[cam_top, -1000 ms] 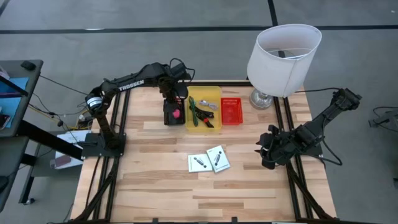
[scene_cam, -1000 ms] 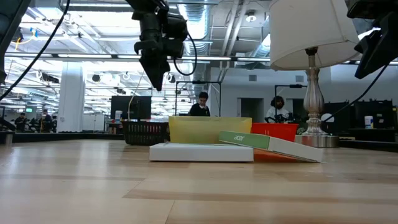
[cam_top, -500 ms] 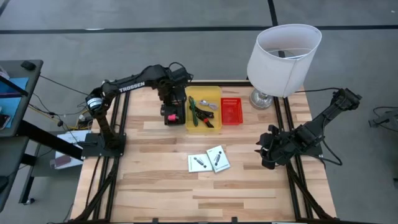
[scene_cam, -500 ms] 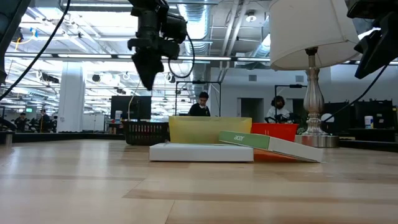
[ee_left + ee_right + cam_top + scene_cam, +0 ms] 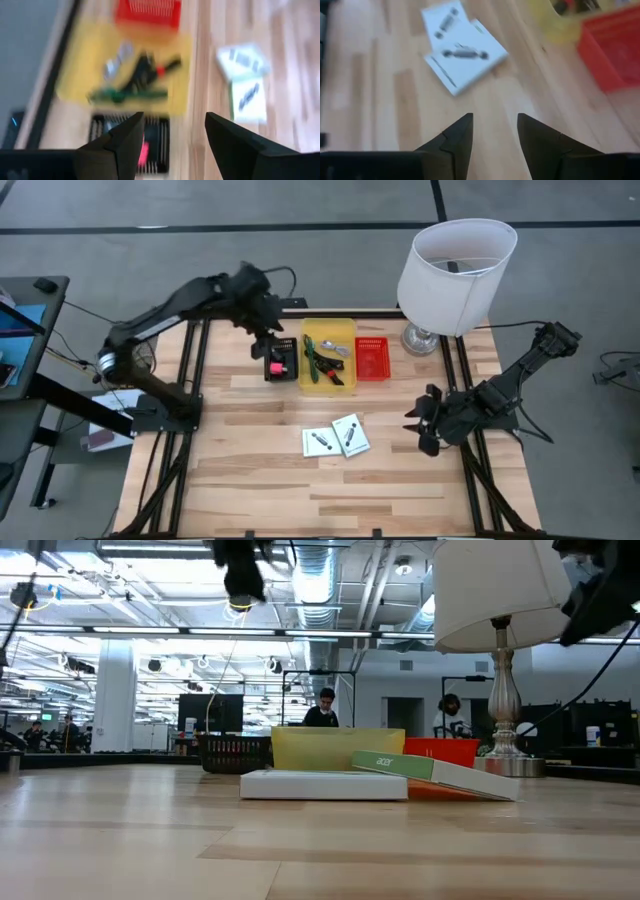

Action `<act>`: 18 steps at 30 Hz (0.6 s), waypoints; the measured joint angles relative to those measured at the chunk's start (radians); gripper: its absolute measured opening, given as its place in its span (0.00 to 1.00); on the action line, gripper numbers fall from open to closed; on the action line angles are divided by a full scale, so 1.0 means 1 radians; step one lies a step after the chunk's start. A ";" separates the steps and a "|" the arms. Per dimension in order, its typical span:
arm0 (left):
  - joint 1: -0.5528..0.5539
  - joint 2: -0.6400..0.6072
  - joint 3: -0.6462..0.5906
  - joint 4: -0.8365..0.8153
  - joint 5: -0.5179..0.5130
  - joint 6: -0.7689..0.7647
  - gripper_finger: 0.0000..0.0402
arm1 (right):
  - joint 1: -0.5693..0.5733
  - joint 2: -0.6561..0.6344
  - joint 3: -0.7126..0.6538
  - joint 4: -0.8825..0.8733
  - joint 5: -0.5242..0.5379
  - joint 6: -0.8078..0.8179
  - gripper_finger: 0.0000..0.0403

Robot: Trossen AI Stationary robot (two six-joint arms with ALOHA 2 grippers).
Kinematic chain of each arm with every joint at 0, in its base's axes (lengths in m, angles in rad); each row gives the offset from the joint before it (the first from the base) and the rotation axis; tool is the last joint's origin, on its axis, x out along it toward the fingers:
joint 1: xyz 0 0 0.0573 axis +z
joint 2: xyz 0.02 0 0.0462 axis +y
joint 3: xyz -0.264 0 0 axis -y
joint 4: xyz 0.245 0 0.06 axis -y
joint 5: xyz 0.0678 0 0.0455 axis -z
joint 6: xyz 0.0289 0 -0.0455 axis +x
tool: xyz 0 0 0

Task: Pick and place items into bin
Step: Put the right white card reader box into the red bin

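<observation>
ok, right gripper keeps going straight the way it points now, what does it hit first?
Probably the bare table top: the two white boxes lie ahead but off to the left of where the open right gripper points. Depth is unclear.

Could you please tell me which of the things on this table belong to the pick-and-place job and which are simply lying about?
Part of the job:
- pink-red cube, in the black bin
- green-handled tool, in the yellow bin
- two white boxes, on the table
- red bin

Just lying about:
- white lamp
</observation>
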 joint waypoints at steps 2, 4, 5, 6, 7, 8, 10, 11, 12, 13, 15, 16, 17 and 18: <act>-0.017 -0.050 0.000 0.055 0.000 -0.045 0.51 | 0.000 0.000 0.000 0.066 -0.001 -0.032 0.37; -0.043 -0.092 0.000 0.087 -0.004 -0.075 0.51 | 0.000 0.000 0.000 0.136 -0.001 -0.061 0.37; -0.060 -0.109 0.000 0.097 -0.018 -0.086 0.51 | 0.000 0.000 0.000 0.174 -0.002 -0.076 0.37; -0.079 -0.125 0.000 0.105 -0.037 -0.096 0.51 | 0.000 0.001 0.000 0.214 -0.002 -0.090 0.37; -0.097 -0.137 0.000 0.109 -0.065 -0.106 0.51 | 0.000 0.003 0.000 0.252 -0.002 -0.104 0.37; -0.117 -0.147 0.000 0.110 -0.098 -0.116 0.51 | 0.000 0.004 0.000 0.283 -0.002 -0.117 0.37; -0.161 -0.162 0.000 0.112 -0.175 -0.140 0.51 | 0.000 0.004 0.000 0.346 -0.002 -0.130 0.37; -0.181 -0.167 0.000 0.112 -0.220 -0.153 0.51 | 0.000 0.004 0.000 0.370 -0.002 -0.130 0.37; -0.200 -0.172 0.000 0.112 -0.264 -0.166 0.51 | 0.000 0.004 0.000 0.388 -0.002 -0.131 0.37; -0.217 -0.176 0.000 0.111 -0.307 -0.178 0.51 | 0.000 0.004 0.000 0.401 -0.002 -0.131 0.37; -0.244 -0.189 -0.009 0.124 -0.382 -0.211 0.51 | 0.000 0.004 0.000 0.411 -0.002 -0.128 0.37; -0.252 -0.204 -0.026 0.147 -0.406 -0.224 0.51 | 0.000 0.004 0.000 0.413 -0.002 -0.123 0.37; -0.256 -0.224 -0.049 0.178 -0.416 -0.232 0.51 | 0.000 0.004 0.000 0.415 -0.002 -0.119 0.37; -0.255 -0.247 -0.075 0.205 -0.416 -0.237 0.51 | 0.000 0.004 0.000 0.415 -0.002 -0.119 0.37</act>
